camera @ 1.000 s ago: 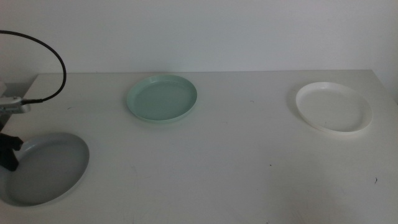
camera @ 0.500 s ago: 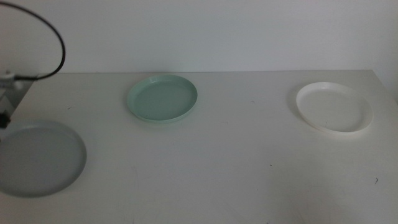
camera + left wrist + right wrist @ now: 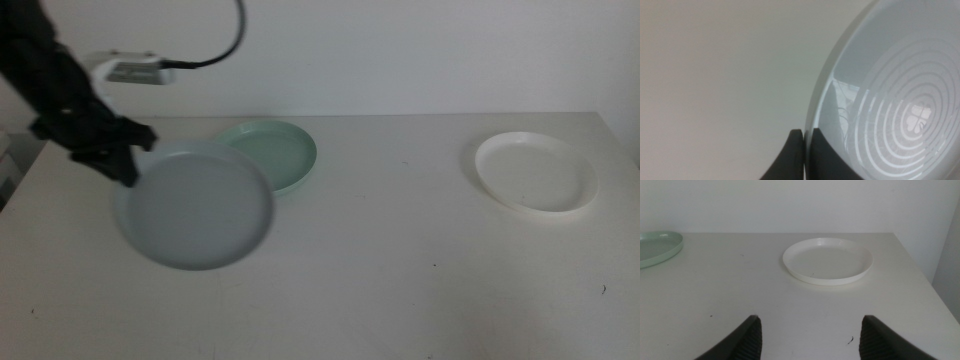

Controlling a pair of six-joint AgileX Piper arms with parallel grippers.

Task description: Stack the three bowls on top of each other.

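The grey bowl point(image 3: 196, 206) hangs in the air at the left of the table, and my left gripper point(image 3: 125, 172) is shut on its rim. In the left wrist view the two jaws pinch the edge of the grey bowl point(image 3: 890, 100) at my left gripper point(image 3: 806, 134). Part of the grey bowl overlaps the mint green bowl point(image 3: 275, 153), which rests on the table behind it. Far right on the table lies the white bowl point(image 3: 536, 172). My right gripper point(image 3: 807, 330) stands open, short of the white bowl point(image 3: 827, 260); the green bowl point(image 3: 657, 247) shows at the left edge of the right wrist view.
The white table point(image 3: 400, 260) ends at a right edge point(image 3: 920, 275) just past the white bowl. A black cable point(image 3: 215, 50) loops above the left arm. A pale wall stands behind the table.
The left arm has lifted the grey bowl from the front left of the table and carried it up and right, toward the green bowl. The green and white bowls stayed put.
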